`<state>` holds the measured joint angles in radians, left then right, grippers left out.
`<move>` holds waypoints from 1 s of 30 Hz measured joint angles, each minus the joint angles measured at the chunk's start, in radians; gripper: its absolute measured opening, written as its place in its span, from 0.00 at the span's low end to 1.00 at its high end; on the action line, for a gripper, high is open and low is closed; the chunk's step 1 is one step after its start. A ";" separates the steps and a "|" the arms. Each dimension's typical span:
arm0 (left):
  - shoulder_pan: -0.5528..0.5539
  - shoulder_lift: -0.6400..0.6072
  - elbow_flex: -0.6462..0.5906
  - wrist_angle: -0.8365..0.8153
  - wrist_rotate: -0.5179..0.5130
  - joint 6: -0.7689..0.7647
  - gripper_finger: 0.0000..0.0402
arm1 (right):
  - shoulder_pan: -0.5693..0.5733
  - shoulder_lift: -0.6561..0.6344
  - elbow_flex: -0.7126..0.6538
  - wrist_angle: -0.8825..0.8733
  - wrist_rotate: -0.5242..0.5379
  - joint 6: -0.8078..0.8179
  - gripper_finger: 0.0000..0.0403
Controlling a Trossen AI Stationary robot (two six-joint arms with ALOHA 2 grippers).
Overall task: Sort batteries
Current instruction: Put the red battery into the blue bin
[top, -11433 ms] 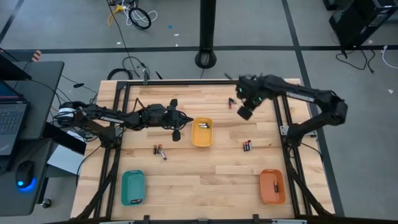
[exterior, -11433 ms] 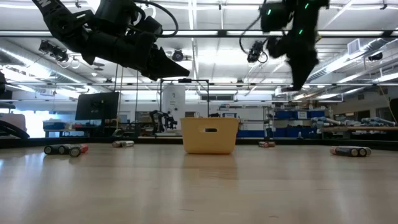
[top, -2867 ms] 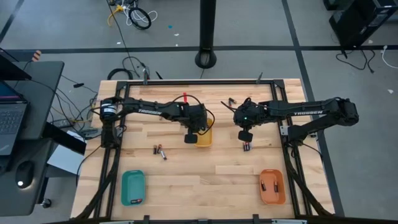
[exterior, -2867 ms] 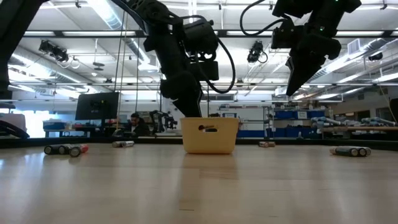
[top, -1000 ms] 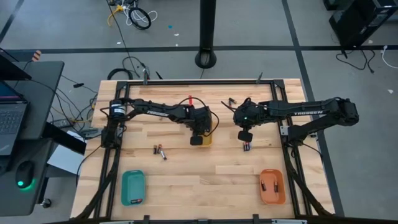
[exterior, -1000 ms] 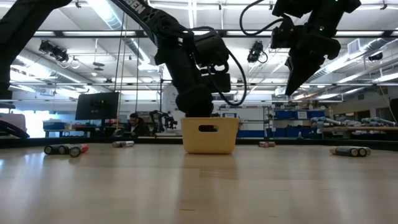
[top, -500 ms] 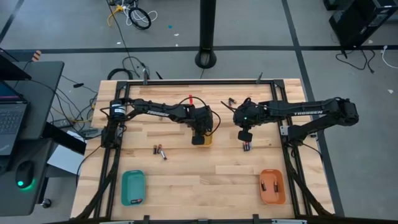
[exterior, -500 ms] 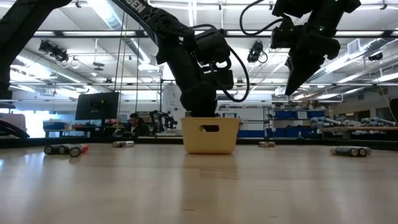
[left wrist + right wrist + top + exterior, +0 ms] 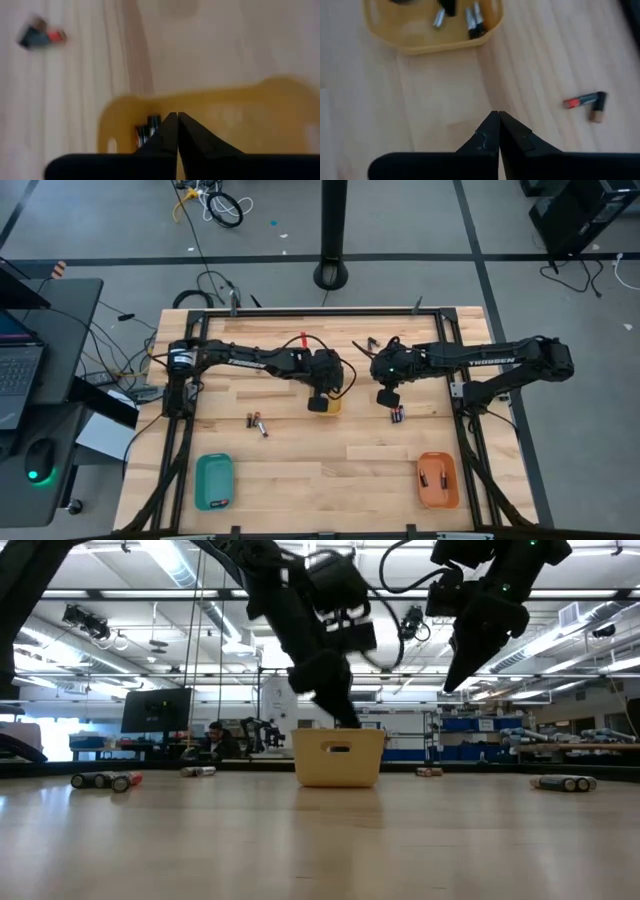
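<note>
My left gripper [image 9: 320,402] hangs shut just above the yellow tray [image 9: 333,404], with nothing between its fingers [image 9: 177,119]. A few batteries [image 9: 148,128] lie on the tray floor below it. My right gripper [image 9: 386,397] is also shut and empty [image 9: 498,116], raised over bare wood to the right of the tray [image 9: 432,37]. Loose batteries lie flat on the table: a small cluster [image 9: 398,415] just nearer than the right gripper, three left of the tray, and two [image 9: 585,102] in the right wrist view.
A teal tray [image 9: 214,481] sits near the table's near-left corner and an orange tray [image 9: 437,480] holding batteries near the near-right corner. Small items [image 9: 372,341] lie by the far edge. Dark frame rails run along both sides. Bare wood lies between the two near trays.
My left gripper has moved down and across from beside the yellow tray and now hangs over it. My right gripper has shifted slightly toward the table's left, toward the tray. No battery on the table has moved.
</note>
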<state>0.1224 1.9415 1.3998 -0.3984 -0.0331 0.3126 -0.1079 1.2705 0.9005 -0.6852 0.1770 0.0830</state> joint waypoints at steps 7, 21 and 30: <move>0.001 -0.125 -0.151 0.229 0.000 -0.009 0.01 | 0.029 0.000 -0.064 0.120 0.036 0.015 0.02; -0.005 -0.490 -0.638 0.713 -0.022 -0.141 0.01 | 0.199 0.001 -0.143 0.031 -0.060 0.212 0.12; -0.005 -0.564 -0.731 0.732 -0.078 -0.172 0.01 | 0.273 0.001 -0.134 -0.112 -0.130 0.311 0.50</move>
<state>0.1169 1.3779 0.6689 0.3340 -0.1108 0.1401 0.1650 1.2716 0.7670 -0.7971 0.0475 0.3941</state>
